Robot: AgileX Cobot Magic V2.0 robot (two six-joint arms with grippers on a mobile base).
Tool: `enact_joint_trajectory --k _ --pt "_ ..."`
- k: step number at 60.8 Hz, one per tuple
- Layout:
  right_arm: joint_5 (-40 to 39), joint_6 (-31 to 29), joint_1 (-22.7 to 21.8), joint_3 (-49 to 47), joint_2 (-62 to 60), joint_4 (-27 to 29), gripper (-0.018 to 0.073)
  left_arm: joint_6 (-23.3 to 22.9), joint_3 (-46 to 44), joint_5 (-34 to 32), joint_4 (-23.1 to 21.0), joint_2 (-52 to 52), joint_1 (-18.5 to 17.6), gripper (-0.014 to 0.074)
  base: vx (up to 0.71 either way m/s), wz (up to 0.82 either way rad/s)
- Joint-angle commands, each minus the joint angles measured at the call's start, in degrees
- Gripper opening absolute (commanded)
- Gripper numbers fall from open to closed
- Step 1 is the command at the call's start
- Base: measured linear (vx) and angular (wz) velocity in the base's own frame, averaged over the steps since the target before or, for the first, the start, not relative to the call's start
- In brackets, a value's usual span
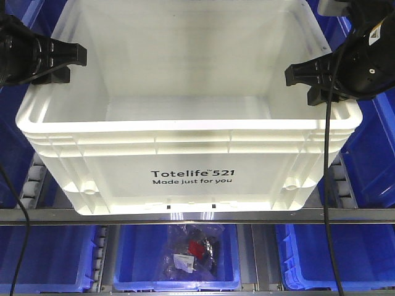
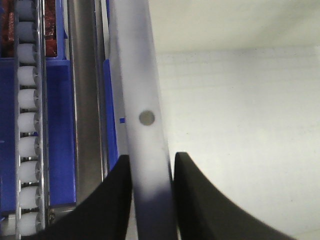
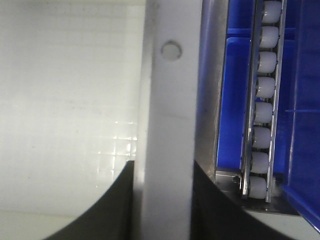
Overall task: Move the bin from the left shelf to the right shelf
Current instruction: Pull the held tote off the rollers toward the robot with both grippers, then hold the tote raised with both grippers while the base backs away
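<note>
– In the middle of the rack, what sits there?
– The bin [image 1: 191, 154]: large, white and open-topped, with "Totelife 521 Made just for you" in black on its near side. Its near bottom edge lies just above the metal front rail [image 1: 358, 216] of the shelf. I cannot tell whether it rests there or hangs clear.
– And the arms?
– One on each side. The left gripper [image 1: 69, 65] is at the bin's left rim [image 2: 145, 75] and the right gripper [image 1: 302, 83] at the right rim, both part-way back from the near corners.
– How do the jaws stand?
– Nearly closed, each pair astride the rim. The left wrist view shows one black jaw outside the wall and one inside, both pressed against the white strip between them. The right wrist view shows the same, so each pair has hold of the bin by its rim.
– What lies around it?
– There are blue bins [image 1: 376, 154] to the left and right and in the row below. The lower middle blue bin [image 1: 176, 271] holds clear packets [image 1: 194, 250], one with something red in it. Both wrist views also show roller tracks [image 3: 262, 100] running near to far just outside the bin's walls, with white rollers in a metal channel.
– And inside the bin?
– A white floor with a faint grid.
</note>
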Motion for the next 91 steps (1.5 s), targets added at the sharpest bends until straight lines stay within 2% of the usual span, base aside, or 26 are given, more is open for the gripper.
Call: enact_joint_trajectory --k 1,91 --pt "-5.88 -0.89 -0.31 -2.09 -2.79 -2.1 0.0023 1.92 -2.27 -5.43 3.03 -2.31 -0.07 -0.0008 -0.03 0.0" --pt "-5.88 -0.89 -0.31 -2.09 -2.79 -2.1 0.0023 1.92 -2.27 -5.56 3.03 -2.29 -0.07 -0.0008 -0.08 -0.06"
